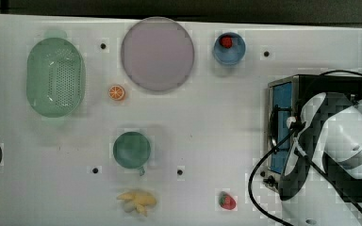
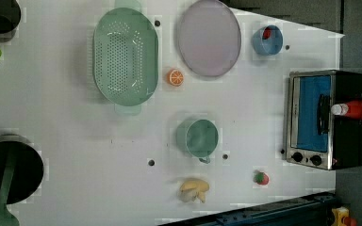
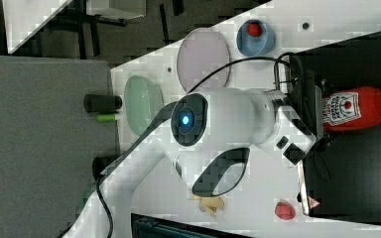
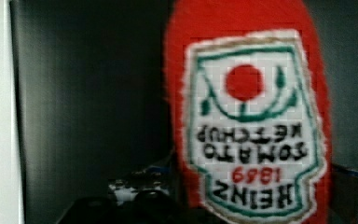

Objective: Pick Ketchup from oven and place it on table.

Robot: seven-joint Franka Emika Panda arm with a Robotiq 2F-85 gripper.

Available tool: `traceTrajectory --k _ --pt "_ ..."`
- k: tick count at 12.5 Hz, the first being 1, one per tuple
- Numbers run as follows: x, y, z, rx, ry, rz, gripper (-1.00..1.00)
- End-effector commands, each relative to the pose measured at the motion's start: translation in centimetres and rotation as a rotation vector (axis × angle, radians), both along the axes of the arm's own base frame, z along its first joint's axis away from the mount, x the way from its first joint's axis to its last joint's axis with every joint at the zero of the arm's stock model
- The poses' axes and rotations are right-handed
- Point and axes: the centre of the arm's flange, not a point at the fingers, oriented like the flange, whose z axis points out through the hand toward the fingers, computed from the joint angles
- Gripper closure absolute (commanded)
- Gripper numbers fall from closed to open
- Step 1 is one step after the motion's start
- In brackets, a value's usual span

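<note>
From where I sit, the slim red plush ketchup bottle with its white cap and white-and-red label (image 2: 356, 109) is not inside the small black toaster oven with the silver front frame and bluish glass door (image 2: 311, 117). It lies on its side on the oven's black top, with the cap pointing to the left view's left, towards the door edge, and the door looks shut. In the right view the arm's dark gripper (image 3: 321, 119) sits at the bottle's label end, just beside or touching it. Whether it is open or already closing on the bottle I cannot tell. The wrist view has the label close up, so I judge I am right at the body. I expect the bottle to be light and its body to give a little under a squeeze. The fabric and stitched label are probably not slick, but a round body lying flat may roll. I would grip across the labelled belly near the middle, not the narrow cap end, and squeeze only moderately. Then I would lift it clear before carrying it to an open patch of the large white tabletop with dark screw holes (image 2: 245, 117).
</note>
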Motion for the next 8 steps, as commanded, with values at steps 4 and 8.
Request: traceTrajectory --k 4,8 --pt "-0.3 -1.5 5.9 0.014 -0.101 -0.046 -0.27" --pt "0.6 0.9 14.0 0.064 -0.128 0.005 -0.27"
